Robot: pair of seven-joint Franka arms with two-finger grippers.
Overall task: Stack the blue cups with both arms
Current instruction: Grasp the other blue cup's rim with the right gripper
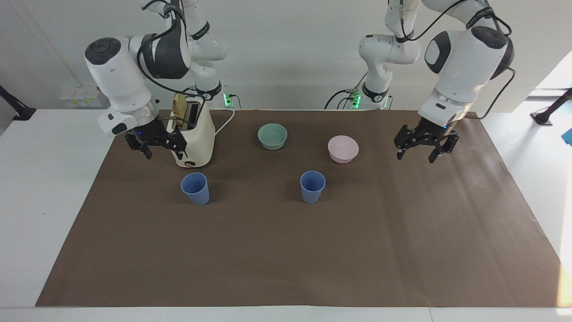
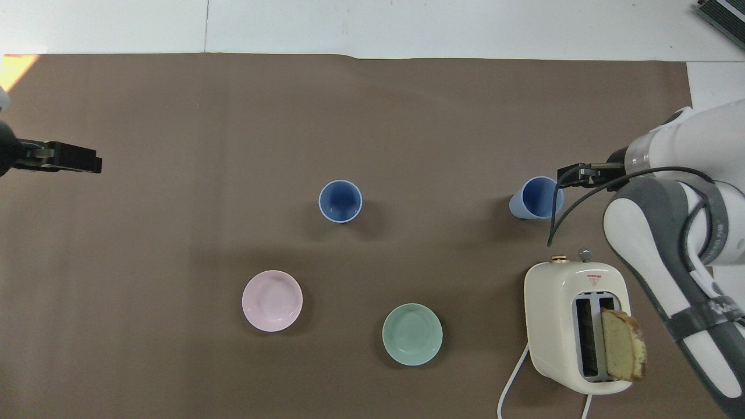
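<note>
Two blue cups stand upright and apart on the brown mat. One cup (image 1: 312,186) (image 2: 340,201) is in the middle of the mat. The other cup (image 1: 195,188) (image 2: 538,198) stands toward the right arm's end, just farther from the robots than the toaster. My left gripper (image 1: 415,158) (image 2: 87,164) is open and empty, in the air over the mat toward the left arm's end, well away from both cups. My right gripper (image 1: 163,155) (image 2: 567,174) is open and empty, in the air beside the toaster. It hangs above the nearby cup and does not touch it.
A cream toaster (image 1: 193,138) (image 2: 576,323) holds a slice of bread (image 2: 623,344) and trails a white cord. A teal bowl (image 1: 272,135) (image 2: 412,334) and a pink bowl (image 1: 343,148) (image 2: 272,300) sit nearer to the robots than the cups.
</note>
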